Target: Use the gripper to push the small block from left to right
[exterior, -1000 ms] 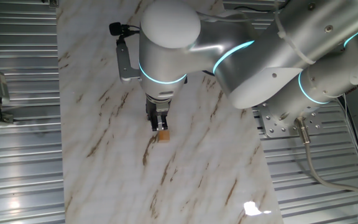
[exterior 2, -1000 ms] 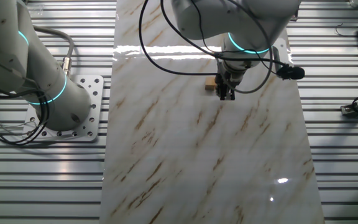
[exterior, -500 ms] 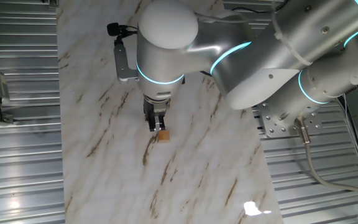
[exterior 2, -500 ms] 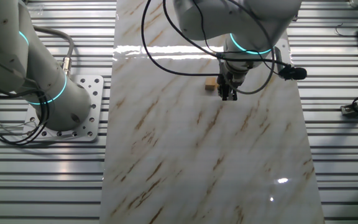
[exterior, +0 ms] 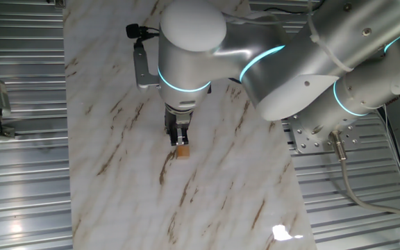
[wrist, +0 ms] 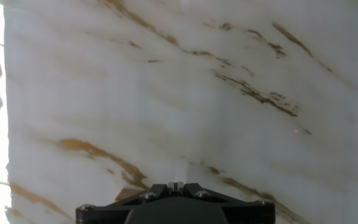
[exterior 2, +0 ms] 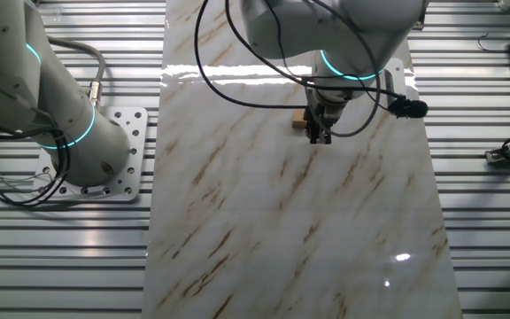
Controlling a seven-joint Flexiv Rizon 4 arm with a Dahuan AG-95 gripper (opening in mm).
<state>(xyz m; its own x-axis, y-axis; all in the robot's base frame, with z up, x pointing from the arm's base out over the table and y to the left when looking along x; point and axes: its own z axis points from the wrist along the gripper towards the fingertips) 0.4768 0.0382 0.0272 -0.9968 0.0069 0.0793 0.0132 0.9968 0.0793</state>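
Our gripper [exterior: 180, 141] points straight down at the marble tabletop [exterior: 117, 173], its fingers drawn together with no gap we can make out between them, and nothing is held in them. We see the small block [exterior: 184, 150] lying on the marble right at the fingertips: in one fixed view it sits just below and to the right of them, seemingly touching. In the other fixed view the gripper [exterior 2: 320, 135] has the small block [exterior 2: 300, 123] just beside its left edge, partly tucked behind the fingers. From the hand view we see the dark gripper body [wrist: 176, 208] at the bottom edge, over white marble with brown veins; a corner of the block shows there, just left of the gripper's middle. Above the gripper rises the bulky silver-white arm [exterior: 255, 48] with its cyan light rings. Well away from the gripper, the arm's perforated base plate [exterior 2: 113, 155] sits on ribbed metal decking [exterior 2: 60, 257] beside the marble.
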